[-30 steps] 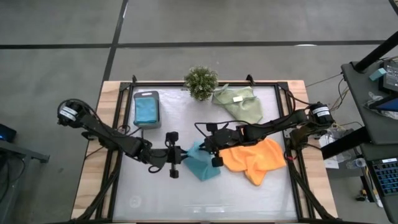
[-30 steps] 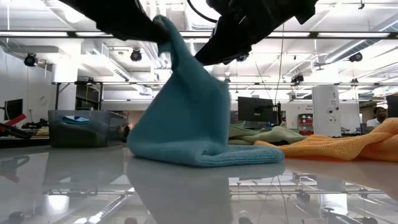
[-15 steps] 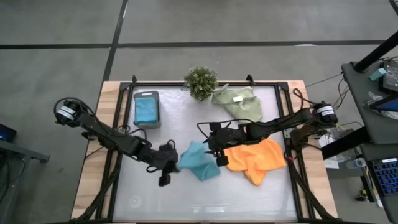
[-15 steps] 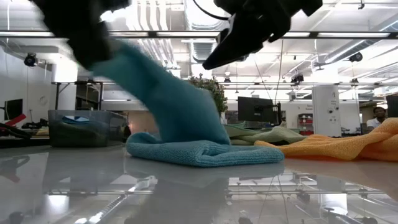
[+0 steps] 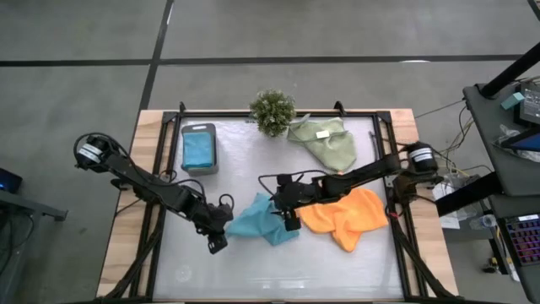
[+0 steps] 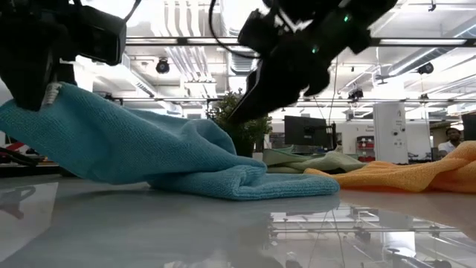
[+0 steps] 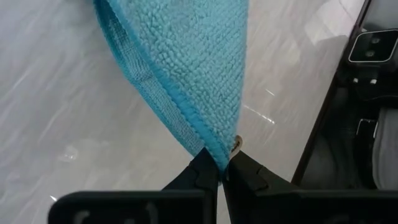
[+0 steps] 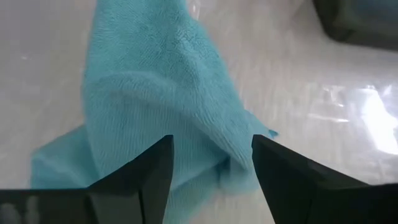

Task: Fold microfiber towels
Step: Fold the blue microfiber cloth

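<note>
The left gripper [image 7: 222,167] has its jaws clenched on a corner of the teal-blue towel [image 5: 257,219], stretching it toward the table's left edge near the front. The right gripper [image 8: 211,155], jaws released, hovers just over the towel's other end, beside the orange towel [image 5: 346,215].

— What changed with the teal towel [image 5: 257,221]?
— The left gripper [image 5: 221,228] dragged its pinched corner lower and outward, stretching it; the right gripper [image 5: 283,201] spread its jaws and let go.
</note>
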